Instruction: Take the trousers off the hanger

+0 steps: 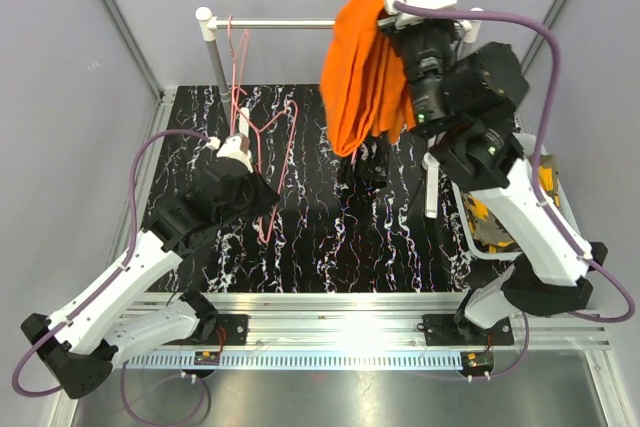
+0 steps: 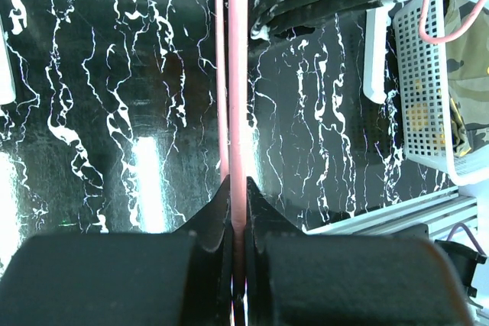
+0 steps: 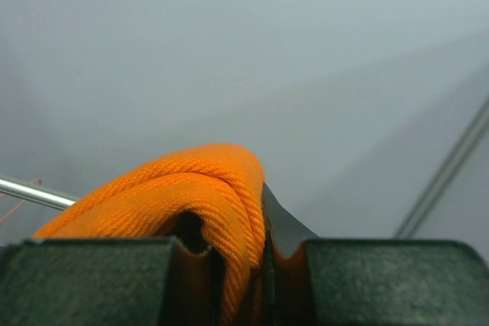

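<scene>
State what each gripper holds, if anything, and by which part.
The left gripper clamps the pink hanger on a straight run of wire. The right gripper pinches the orange trousers by a bunched fold at their top.

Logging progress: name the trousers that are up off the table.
The bright orange trousers, hanging from the raised right gripper; the camouflage pair lies in the white basket.

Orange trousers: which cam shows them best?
Top external: the orange trousers hang in full view from the right gripper. Right wrist shows only a fold clamped between its fingers. Left wrist shows none of them, just the pink hanger wire in the shut left gripper.
</scene>
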`<move>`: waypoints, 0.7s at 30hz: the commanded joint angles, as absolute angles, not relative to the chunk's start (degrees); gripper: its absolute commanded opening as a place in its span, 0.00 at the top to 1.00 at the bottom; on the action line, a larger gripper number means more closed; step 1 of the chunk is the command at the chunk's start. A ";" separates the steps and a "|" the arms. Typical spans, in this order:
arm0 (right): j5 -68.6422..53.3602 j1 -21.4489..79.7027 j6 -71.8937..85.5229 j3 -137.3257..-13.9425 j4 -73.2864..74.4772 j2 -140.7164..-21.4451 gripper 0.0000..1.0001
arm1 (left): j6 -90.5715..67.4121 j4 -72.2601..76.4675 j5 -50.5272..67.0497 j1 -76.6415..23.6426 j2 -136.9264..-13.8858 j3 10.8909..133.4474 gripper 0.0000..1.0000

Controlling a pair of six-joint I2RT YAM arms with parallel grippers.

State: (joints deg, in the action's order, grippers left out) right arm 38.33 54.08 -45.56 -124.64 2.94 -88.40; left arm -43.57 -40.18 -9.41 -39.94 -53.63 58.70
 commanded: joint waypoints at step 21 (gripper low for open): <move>58.27 15.96 -58.98 -62.25 -32.24 -53.27 1.00 | -41.13 -38.32 -9.06 -39.99 -48.34 58.18 1.00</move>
State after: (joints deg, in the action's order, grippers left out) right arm 56.97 23.97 -62.41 -66.94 -21.15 -54.37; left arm -42.63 -41.04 -9.63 -39.94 -49.17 58.48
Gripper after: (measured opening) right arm 0.178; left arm 0.026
